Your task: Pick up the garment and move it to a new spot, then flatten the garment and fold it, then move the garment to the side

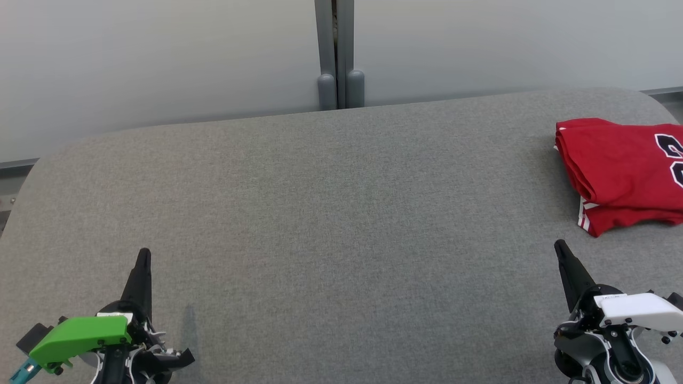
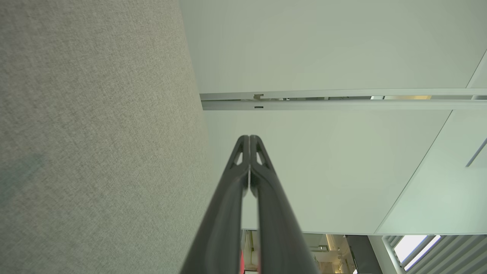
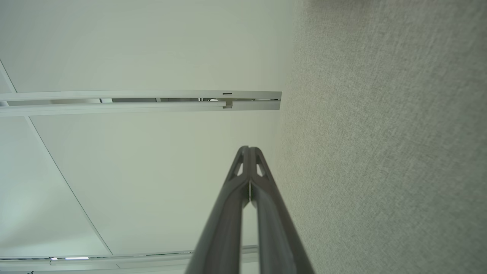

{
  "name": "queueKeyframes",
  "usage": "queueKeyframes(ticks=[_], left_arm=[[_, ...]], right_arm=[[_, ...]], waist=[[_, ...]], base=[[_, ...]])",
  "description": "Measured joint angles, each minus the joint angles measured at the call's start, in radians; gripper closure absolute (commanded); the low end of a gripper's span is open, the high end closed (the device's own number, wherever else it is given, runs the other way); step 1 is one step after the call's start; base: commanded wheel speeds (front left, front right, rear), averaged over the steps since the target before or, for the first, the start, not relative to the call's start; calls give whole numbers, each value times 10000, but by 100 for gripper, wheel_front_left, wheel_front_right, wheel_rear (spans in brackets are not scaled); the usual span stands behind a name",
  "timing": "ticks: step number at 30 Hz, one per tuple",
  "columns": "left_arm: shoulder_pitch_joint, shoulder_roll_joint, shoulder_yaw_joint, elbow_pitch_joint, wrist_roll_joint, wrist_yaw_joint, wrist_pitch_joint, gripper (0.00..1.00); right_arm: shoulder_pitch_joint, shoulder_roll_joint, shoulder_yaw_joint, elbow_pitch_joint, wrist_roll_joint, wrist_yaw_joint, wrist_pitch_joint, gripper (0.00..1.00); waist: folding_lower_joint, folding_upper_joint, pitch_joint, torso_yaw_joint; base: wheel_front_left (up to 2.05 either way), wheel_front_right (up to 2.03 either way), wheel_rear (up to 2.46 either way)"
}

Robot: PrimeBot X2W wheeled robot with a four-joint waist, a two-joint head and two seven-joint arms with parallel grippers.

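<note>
Garment (image 1: 619, 170) work looked finished. The grey table (image 1: 320, 213), a broad felt-like top with rounded corners, carried it at the far right edge, well apart from the left arm but just beyond the right fingertips. It was a red jersey of smooth knit with white trim and a dark number, lying in a flat folded stack. Its right part ran out of the head view, so the fold was probably square but unproven. Left fingers (image 1: 140, 282) and right fingers (image 1: 573, 272), long dark tapered pairs, were pressed closed on nothing near the front edge. Any next move would likely need only a check.
</note>
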Motion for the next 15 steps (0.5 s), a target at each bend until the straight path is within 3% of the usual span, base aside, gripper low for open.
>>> queueKeyframes(ticks=[15], left_arm=[[0, -2, 13, 0, 0, 0, 10, 100]], right_arm=[[-1, -2, 0, -2, 0, 0, 0, 100]], waist=[[0, 0, 0, 0]], base=[[0, 0, 0]])
